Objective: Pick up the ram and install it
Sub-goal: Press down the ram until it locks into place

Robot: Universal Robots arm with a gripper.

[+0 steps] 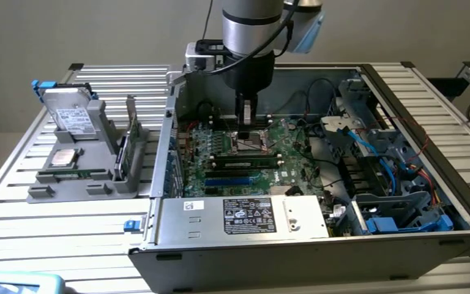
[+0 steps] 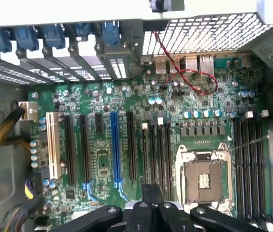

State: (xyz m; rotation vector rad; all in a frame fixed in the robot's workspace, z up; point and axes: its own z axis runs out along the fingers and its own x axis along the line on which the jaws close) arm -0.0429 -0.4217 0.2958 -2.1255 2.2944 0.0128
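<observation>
While the hand [image 1: 246, 126] hangs clenched, the ram [image 1: 244, 163] lies along a slot on the board

Where the open computer case [image 1: 317, 260] stands on the slatted counter [image 1: 55, 239], the arm reaches straight down into it from above. The hand is clenched, its two dark fingers pressed together, and nothing shows between them. Its tip hangs just over the square processor socket [image 1: 249, 143] near the middle of the green board [image 1: 292, 138].

The ram is a thin dark-green stick with a small pale label at its middle. It lies lengthwise in one of the long slots just beside the socket, on the side nearer the exterior camera, between white end clips. It is close to the hand but apart from it. Whether it is pressed fully home I cannot tell. A blue slot strip [image 1: 233, 181] runs alongside it, a little nearer the camera.

In the wrist view the board shows a row of long black slots and one blue slot [image 2: 114, 150], with a red wire [image 2: 194, 79] looping by the rear ports.

At the near edge of the case sits a grey metal box with a black label [image 1: 247, 215]. On the exterior view's left, outside the case, a grey holder [image 1: 55, 191] on the counter carries a boxy metal drive [image 1: 71, 114], standing tilted
</observation>
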